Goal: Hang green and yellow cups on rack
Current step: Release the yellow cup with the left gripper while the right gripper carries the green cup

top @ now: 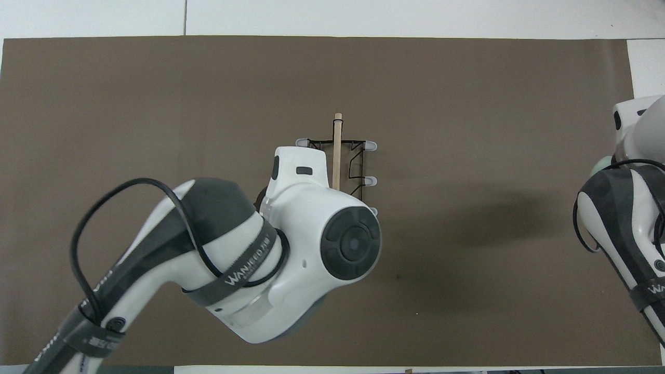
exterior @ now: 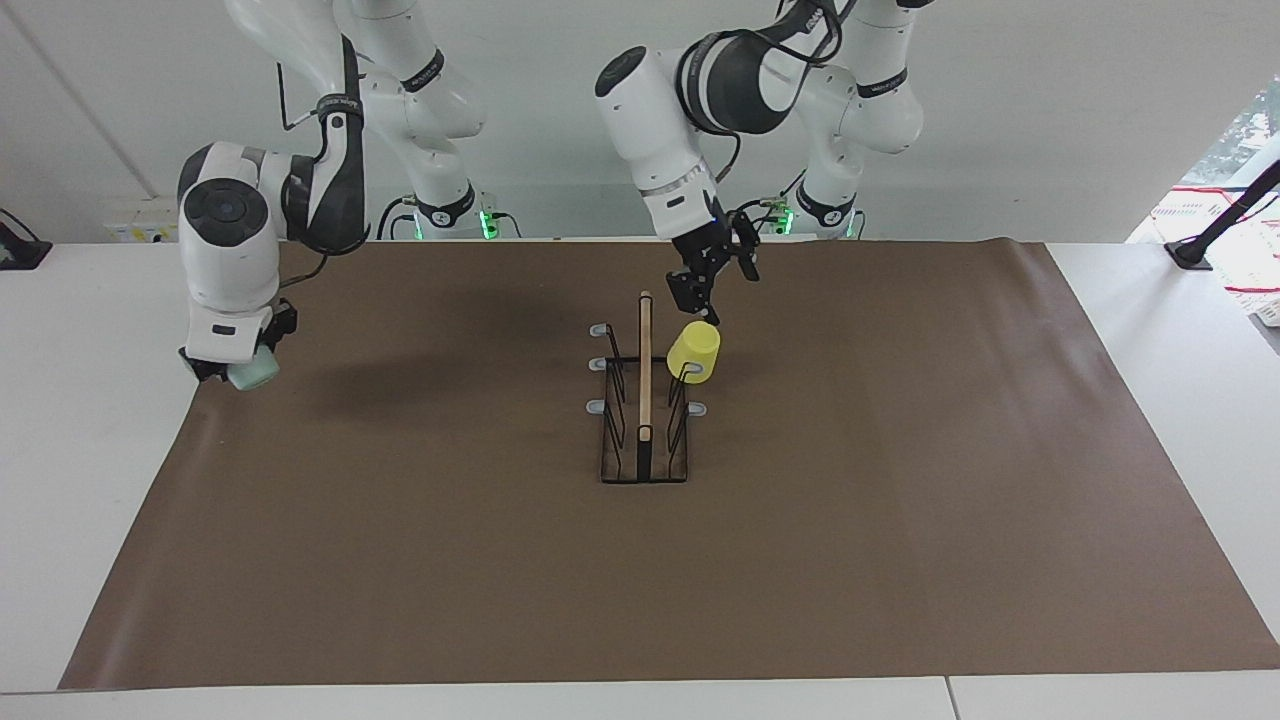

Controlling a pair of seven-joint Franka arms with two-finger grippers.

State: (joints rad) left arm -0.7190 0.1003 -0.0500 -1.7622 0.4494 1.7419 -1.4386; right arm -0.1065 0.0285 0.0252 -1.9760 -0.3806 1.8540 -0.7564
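The black wire rack (exterior: 622, 462) with its level wooden bar (exterior: 645, 360) stands mid-mat; it also shows in the overhead view (top: 357, 162). The yellow cup (exterior: 694, 352) hangs tilted on a prong on the rack's side toward the left arm. My left gripper (exterior: 716, 292) is open just above that cup, one fingertip close to its top. In the overhead view my left arm hides the yellow cup. My right gripper (exterior: 238, 368) is shut on the mint green cup (exterior: 254, 371) and holds it over the mat's edge at the right arm's end; a sliver of the cup shows in the overhead view (top: 602, 166).
The brown mat (exterior: 400, 560) covers most of the white table (exterior: 90, 420). A black stand (exterior: 1195, 250) sits at the table's left-arm end. The rack's other grey-tipped prongs (exterior: 598, 406) are bare.
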